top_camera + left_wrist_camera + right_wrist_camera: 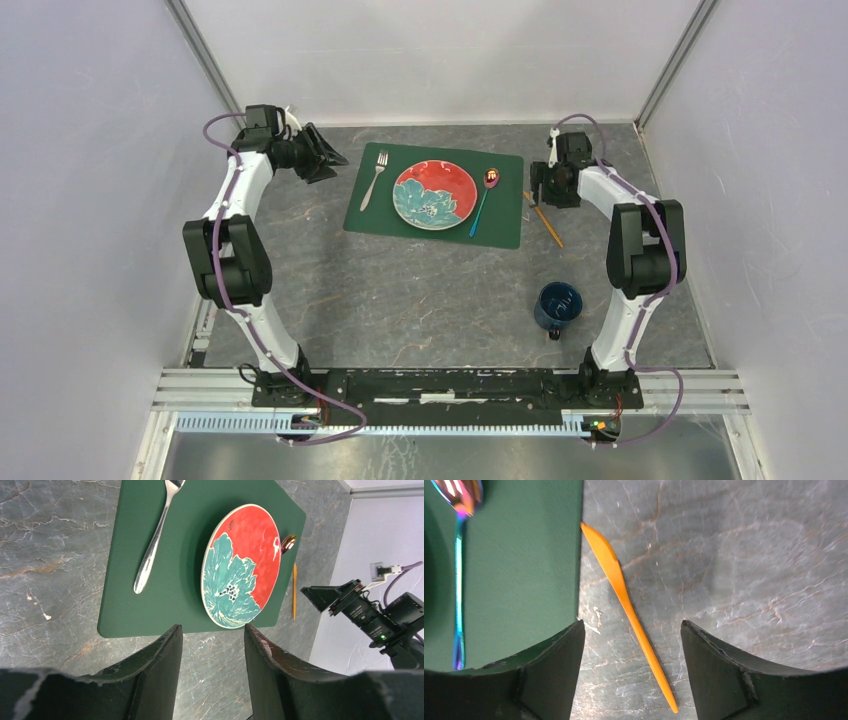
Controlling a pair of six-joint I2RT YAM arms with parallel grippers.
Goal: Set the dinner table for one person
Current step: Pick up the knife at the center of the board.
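Dinner table (420, 300): large square tabletop, dark grey stone-look with pale and reddish veins, beneath everything listed.

- Left gripper (335, 163): black, hangs over bare tabletop just left of the placemat. Fingers stand moderately apart, nothing between them, touching nothing.
- Dark green rectangular placemat (370, 215): flat at the far centre of the table.
- Silver metal fork (374, 180): on the placemat's left part, clear of the plate. Tines cut off in the left wrist view.
- Round red plate with teal flower (435, 194): centre of the placemat.
- Iridescent blue-handled spoon (483, 205): on the placemat, right of the plate.
- Slim orange knife (629, 605): on bare tabletop, slanted, blade tip at the placemat's right edge.
- Right gripper (631, 625): fingers spread wide, straddling the knife, with a gap on each side. Contact with the tabletop cannot be told.
- Dark blue mug (557, 305): upright, near right; its inside is too dark to make out.
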